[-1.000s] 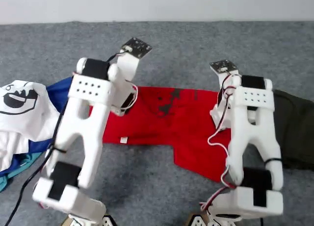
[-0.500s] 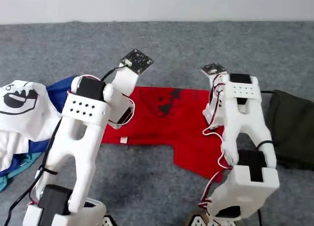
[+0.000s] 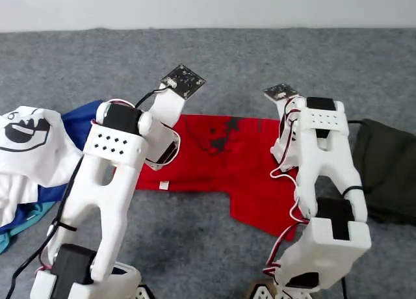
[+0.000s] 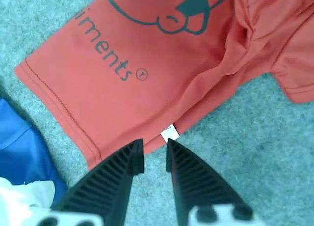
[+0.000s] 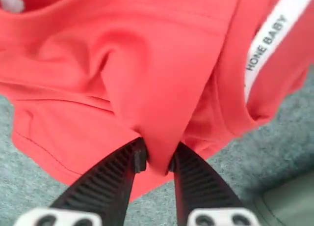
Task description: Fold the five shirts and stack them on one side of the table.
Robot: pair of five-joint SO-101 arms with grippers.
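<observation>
While right hand [image 5: 154, 159] pinches a raised ridge of red shirt [image 3: 214, 162], mid-counter [image 3: 260, 58], left hand [image 4: 154, 152] hovers over the hem by the tag [image 4: 170, 132], fingers narrowly parted, gripping nothing. Risk: a one-sided pull would drag or bunch the cloth; the thin pinch may slip. White shirt [image 3: 26, 143] and blue shirt [image 3: 78, 120] heaped at left edge; dark shirt [image 3: 387, 169] at right edge.

Red shirt [image 3: 221, 162] is folded in half lengthwise mid-table, dark print up, white tag [image 4: 170, 133] at near hem, with one fold bunched up toward its right side. White shirt [image 3: 29, 140] with black print is crumpled at left over blue shirt [image 3: 81, 120]. Teal shirt [image 3: 13, 231] peeks out beneath. Dark olive shirt [image 3: 387, 175] is heaped at right.
</observation>
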